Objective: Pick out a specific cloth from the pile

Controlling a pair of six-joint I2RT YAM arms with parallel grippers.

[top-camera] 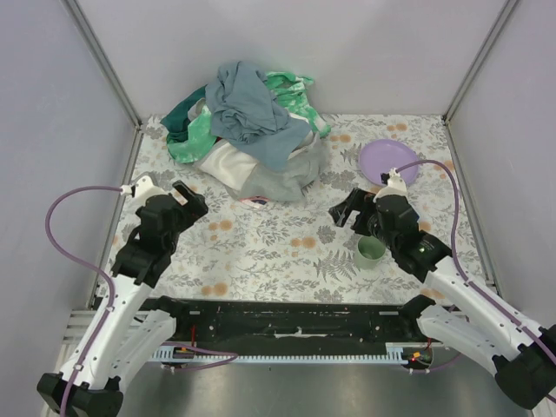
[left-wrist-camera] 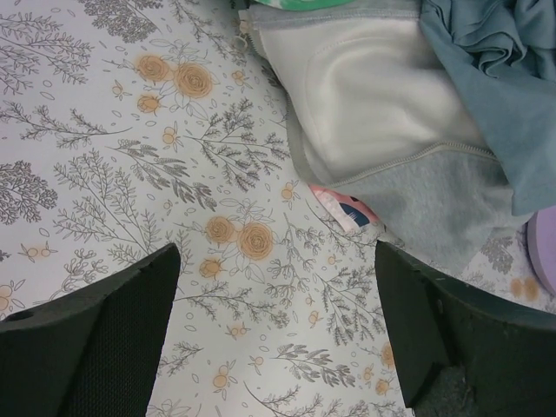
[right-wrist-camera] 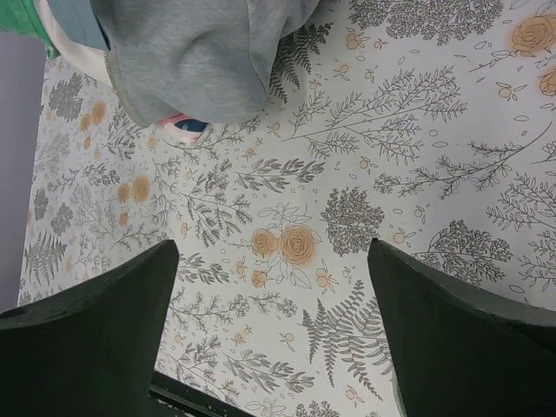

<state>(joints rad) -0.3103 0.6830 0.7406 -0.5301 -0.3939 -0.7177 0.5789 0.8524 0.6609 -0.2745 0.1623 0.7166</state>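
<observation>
The pile point(top-camera: 252, 130) sits at 12 o'clock on the floral table point(top-camera: 261, 252), against the back wall. A grey-blue garment point(top-camera: 248, 109) lies on top. Mint-green tie-dye fabric point(top-camera: 295, 91) shows at the pile's 1 o'clock and dark green fabric point(top-camera: 181, 113) at its 9 o'clock. White point(top-camera: 224, 161) and light grey point(top-camera: 278, 184) pieces spread along its 6 o'clock edge.

The bright orange-red cloth cannot be made out in any of the 3 views. If it is in the heap, the other garments hide it. Only a small pink patterned scrap point(top-camera: 256, 201) pokes out from under the light grey piece at the pile's 6 o'clock edge. It also shows in the left wrist view point(left-wrist-camera: 343, 208) and the right wrist view point(right-wrist-camera: 184, 126).

The left gripper point(top-camera: 193, 198) hovers at 9 o'clock on the table, apart from the pile, pointing toward 2 o'clock. Its jaws are spread wide and released, with only bare tablecloth between the fingers point(left-wrist-camera: 122, 330).

The right gripper point(top-camera: 352, 208) hangs at 3 o'clock, pointing toward 10 o'clock. Its jaws are likewise released and wide, with nothing between the fingers point(right-wrist-camera: 452, 330).

A green cup point(top-camera: 371, 251) stands just beside the right arm at 4 o'clock. A purple plate point(top-camera: 389, 162) lies at 2 o'clock, near the pile's right side but not touching it.
</observation>
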